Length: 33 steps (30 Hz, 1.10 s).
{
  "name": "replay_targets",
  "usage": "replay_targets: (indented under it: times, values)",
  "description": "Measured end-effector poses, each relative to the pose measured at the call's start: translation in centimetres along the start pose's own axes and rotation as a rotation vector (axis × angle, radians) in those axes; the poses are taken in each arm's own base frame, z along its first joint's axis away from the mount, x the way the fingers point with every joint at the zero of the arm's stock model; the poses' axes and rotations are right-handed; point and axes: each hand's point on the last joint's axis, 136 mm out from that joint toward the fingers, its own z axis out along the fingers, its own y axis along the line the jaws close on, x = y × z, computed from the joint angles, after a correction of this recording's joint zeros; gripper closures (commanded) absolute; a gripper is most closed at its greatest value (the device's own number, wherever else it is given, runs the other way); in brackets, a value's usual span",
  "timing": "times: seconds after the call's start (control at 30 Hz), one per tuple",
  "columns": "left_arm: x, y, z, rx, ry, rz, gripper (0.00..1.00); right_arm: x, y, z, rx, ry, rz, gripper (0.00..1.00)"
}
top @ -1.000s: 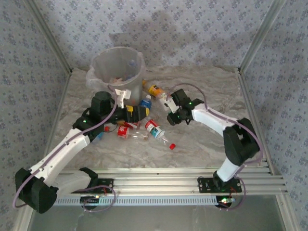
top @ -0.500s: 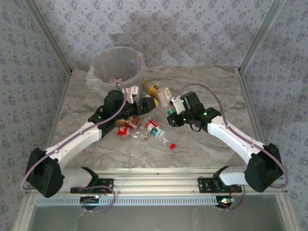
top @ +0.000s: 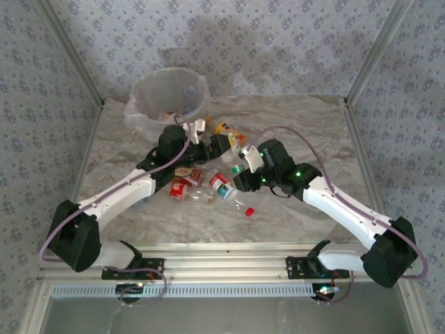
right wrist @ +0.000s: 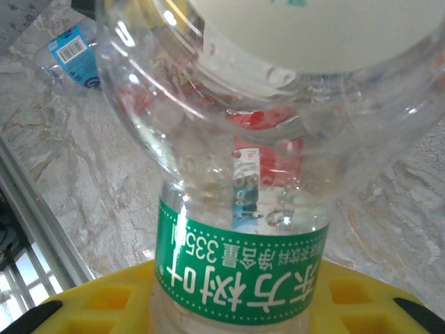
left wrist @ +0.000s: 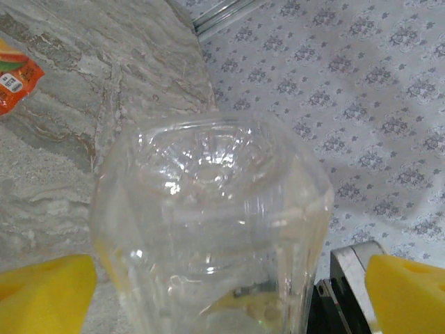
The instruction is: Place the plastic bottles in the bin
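My left gripper (top: pixel 221 145) is open around a clear unlabelled bottle (left wrist: pixel 208 229), which stands between the yellow pads (left wrist: pixel 43 293) in the left wrist view. It hangs just right of the bin (top: pixel 169 101), a tall translucent bucket with a bag liner. My right gripper (top: pixel 240 174) is shut on a clear bottle with a green label (right wrist: pixel 242 278), held above the table. More plastic bottles lie between the arms: a red-labelled one (top: pixel 182 186), another (top: pixel 222 186), and an orange one (top: pixel 226 129). A blue-labelled bottle (right wrist: pixel 69 50) lies on the marble.
A red cap (top: pixel 248 211) sits on the neck of the red-labelled bottle. Metal frame posts (top: pixel 368 62) and patterned walls close in the sides and back. A rail (top: pixel 229 254) runs along the near edge. An orange label (left wrist: pixel 17 76) lies on the table.
The left gripper has moved to the right and further back, beside the bin. The right gripper has swung left and nearer with its green-labelled bottle, over the pile.
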Motion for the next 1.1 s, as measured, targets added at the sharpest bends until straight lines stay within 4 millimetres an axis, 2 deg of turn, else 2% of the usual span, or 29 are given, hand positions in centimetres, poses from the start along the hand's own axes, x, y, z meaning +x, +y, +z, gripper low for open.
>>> replay_targets:
  times: [0.23,0.4,0.63,0.83,0.93,1.1]
  values:
    - [-0.1,-0.3,0.5,0.015,0.008,-0.007,0.28,0.1,0.4,0.0,-0.009,0.002,-0.007,0.57]
    - [-0.2,-0.4,0.5,0.017,0.006,-0.007,0.38,-0.1,0.6,-0.1,-0.010,-0.002,-0.008,0.50]
    - [-0.7,-1.4,0.4,0.033,0.002,0.011,0.40,-0.4,0.9,-0.5,-0.016,-0.016,-0.013,0.24]
    - [-1.9,-3.1,0.1,0.033,-0.005,0.063,0.40,-1.8,1.8,-3.0,-0.028,-0.098,-0.021,0.01]
    - [-2.9,-3.8,-0.4,0.029,-0.015,0.090,0.40,-3.0,2.5,-4.9,-0.037,-0.161,-0.029,0.00]
    - [-6.2,-5.7,-2.1,0.008,-0.058,0.165,0.40,-5.6,3.7,-9.0,-0.047,-0.310,-0.044,0.00]
